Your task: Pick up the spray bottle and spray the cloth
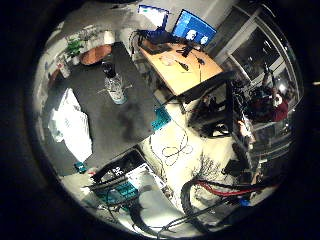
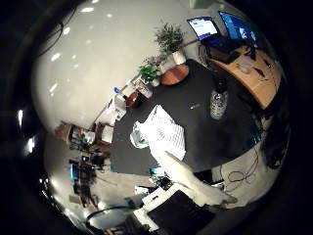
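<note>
A clear spray bottle with a dark head (image 1: 113, 83) stands upright on a dark table (image 1: 125, 125); it also shows in the right thumb side palm view (image 2: 218, 99). A crumpled white cloth (image 2: 161, 132) lies on the table a little away from the bottle, and shows in the little finger side view (image 1: 72, 120) too. My right hand (image 2: 191, 181) is high above the table, far from both. Its white and black fingers reach in straight at the views' edges (image 1: 112, 180) and hold nothing.
Potted plants and a round wooden dish (image 2: 172, 70) stand at one end of the table, with small containers (image 2: 137, 93) near its edge. A wooden desk with monitors (image 1: 185, 62) stands beyond. A teal crate (image 1: 160, 118) sits on the floor beside the table.
</note>
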{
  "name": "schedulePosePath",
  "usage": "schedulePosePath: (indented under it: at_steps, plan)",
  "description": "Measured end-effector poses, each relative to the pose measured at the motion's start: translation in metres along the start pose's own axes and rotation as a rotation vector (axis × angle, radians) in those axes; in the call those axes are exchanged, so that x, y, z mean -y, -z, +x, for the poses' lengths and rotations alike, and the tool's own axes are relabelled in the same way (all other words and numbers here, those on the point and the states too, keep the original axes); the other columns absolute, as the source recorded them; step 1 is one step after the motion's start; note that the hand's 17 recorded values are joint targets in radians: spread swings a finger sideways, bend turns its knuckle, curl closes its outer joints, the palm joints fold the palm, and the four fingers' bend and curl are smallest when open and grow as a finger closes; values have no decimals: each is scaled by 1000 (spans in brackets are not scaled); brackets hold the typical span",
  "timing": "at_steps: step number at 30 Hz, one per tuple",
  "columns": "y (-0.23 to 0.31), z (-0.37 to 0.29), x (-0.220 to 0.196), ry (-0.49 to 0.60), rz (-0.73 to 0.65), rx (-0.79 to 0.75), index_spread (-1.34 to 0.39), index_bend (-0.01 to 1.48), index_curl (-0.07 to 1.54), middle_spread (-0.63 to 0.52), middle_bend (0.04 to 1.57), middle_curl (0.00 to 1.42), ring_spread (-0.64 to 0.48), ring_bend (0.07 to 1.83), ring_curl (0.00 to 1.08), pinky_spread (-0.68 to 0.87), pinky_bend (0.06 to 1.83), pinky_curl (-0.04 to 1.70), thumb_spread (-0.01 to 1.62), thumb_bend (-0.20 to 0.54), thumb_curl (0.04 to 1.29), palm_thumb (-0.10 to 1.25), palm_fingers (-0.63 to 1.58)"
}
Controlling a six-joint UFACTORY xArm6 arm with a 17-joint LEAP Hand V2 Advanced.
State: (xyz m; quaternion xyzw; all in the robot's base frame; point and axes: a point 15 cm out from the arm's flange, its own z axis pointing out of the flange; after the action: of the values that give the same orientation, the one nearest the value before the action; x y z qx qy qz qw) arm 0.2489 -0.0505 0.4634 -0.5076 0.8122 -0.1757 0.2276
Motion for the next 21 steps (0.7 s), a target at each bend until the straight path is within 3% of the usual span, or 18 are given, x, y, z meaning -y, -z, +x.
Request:
schedulePosePath:
  at_steps: [14, 21]
  plan:
    - [-62, 30, -5, -127, -14, 110, -135, 162, 287, 216, 193, 319, 335, 427, 250, 662, 1129, 220, 939, -30, 352, 520, 23]
    - [-67, 40, 1, -149, -4, 127, -128, 160, 286, 216, 191, 318, 332, 441, 252, 666, 1152, 218, 941, -34, 349, 509, 26]
